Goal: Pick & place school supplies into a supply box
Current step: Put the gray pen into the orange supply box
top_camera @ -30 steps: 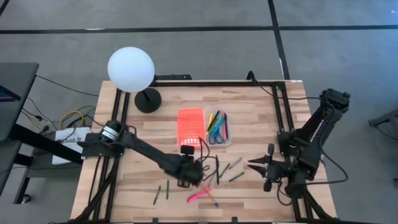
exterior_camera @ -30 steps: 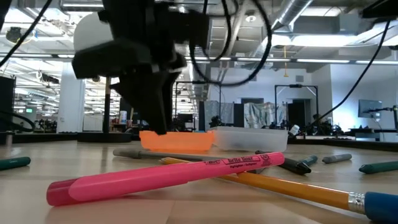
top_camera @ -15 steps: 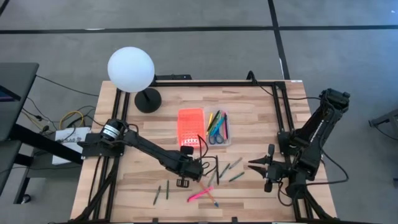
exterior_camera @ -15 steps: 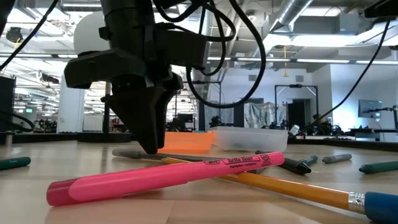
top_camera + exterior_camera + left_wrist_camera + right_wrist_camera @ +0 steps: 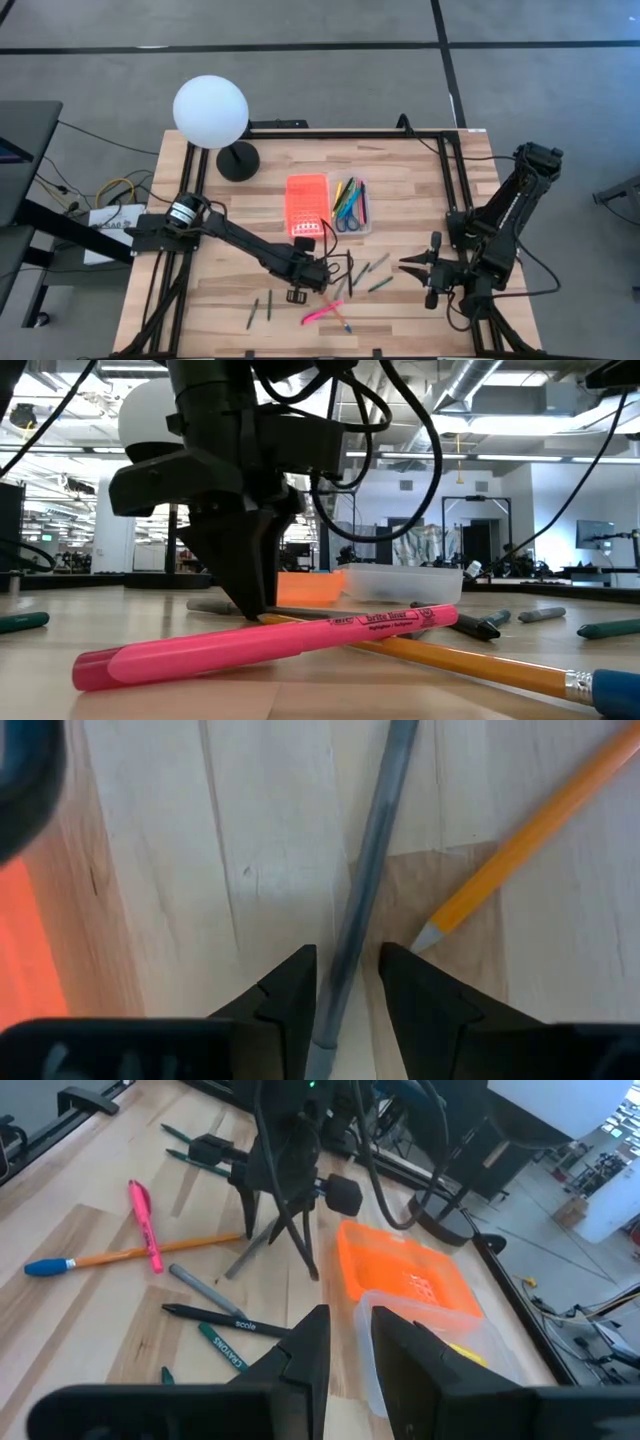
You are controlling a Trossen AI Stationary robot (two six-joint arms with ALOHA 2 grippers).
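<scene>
1. The left gripper [image 5: 347,982] has come down over the last second to the table [image 5: 420,200], just near of the supply box [image 5: 328,205]. Earlier it hung above the pens; now its tips sit at the wood.
2. Its fingers [image 5: 285,995] stand a little apart, straddling a grey pen [image 5: 365,860] that runs between them. They look close to its sides but not yet clamped on it; nothing is lifted.
3. An orange pencil [image 5: 520,830] lies just right of that pen, its sharpened tip near one finger. In the low view a pink highlighter [image 5: 265,638] lies across the pencil, nearer the camera.
4. The supply box lies open: its orange lid [image 5: 306,198] on the left, its clear tray [image 5: 351,206] on the right, already holding several coloured pens and blue-handled scissors.
5. The right gripper [image 5: 408,266] waits at the right side of the table, its fingers slightly parted and empty.
6. I judge the descent puts the left arm at the grasp step: closing on the grey pen comes next. Several pens remain loose on the near table, so much of the task is left.
7. Risk, as I judge it: the pencil tip beside the jaws could be nudged or caught.
</scene>
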